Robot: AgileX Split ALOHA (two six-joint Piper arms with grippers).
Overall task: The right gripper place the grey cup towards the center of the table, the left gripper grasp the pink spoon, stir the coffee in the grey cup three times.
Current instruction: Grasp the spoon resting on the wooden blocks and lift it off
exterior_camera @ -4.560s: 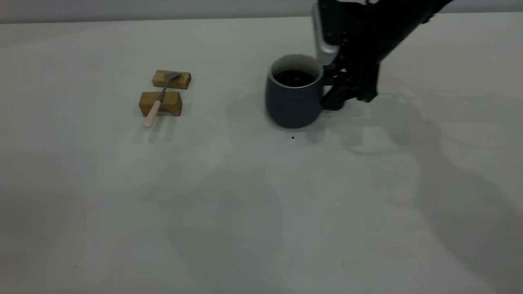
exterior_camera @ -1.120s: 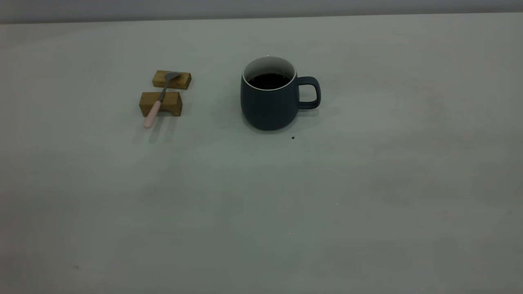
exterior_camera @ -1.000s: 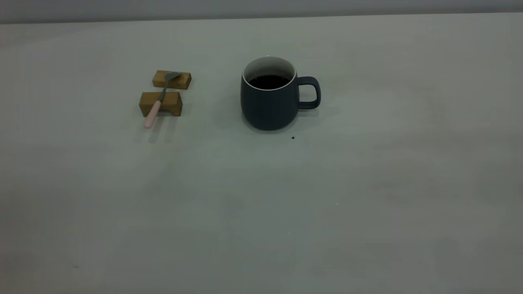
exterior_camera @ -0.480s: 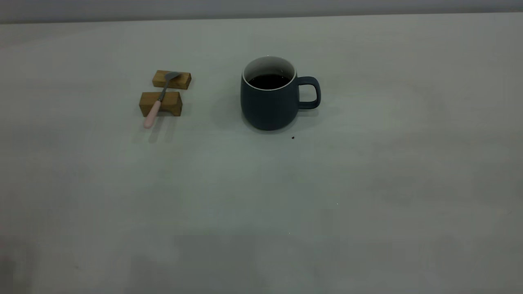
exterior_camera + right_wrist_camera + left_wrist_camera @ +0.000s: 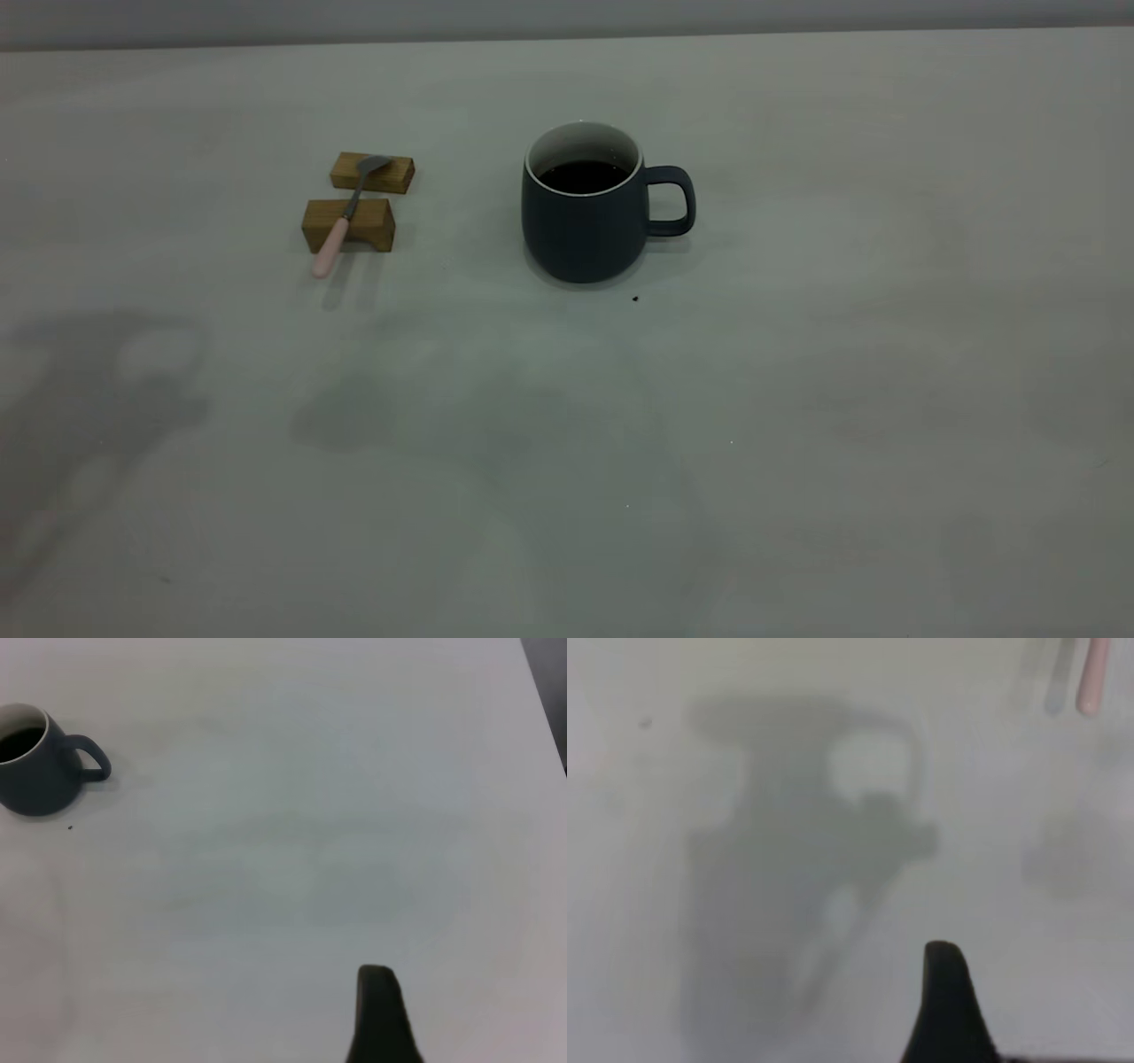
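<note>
Left gripper [image 5: 948, 1010] over bare table [image 5: 567, 461], one dark fingertip showing — open or closed, cannot tell. Pink spoon [image 5: 335, 237] across two wooden blocks [image 5: 348, 224], untouched. Grey cup [image 5: 585, 208] upright near centre, coffee [image 5: 583, 175] inside, handle rightward. Right gripper [image 5: 383, 1019] well apart — fingers, cannot tell.

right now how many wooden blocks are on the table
2. The far wooden block sits under the bowl of the pink spoon; the near wooden block sits under its neck, both left of the grey cup. None looks hidden.
</note>
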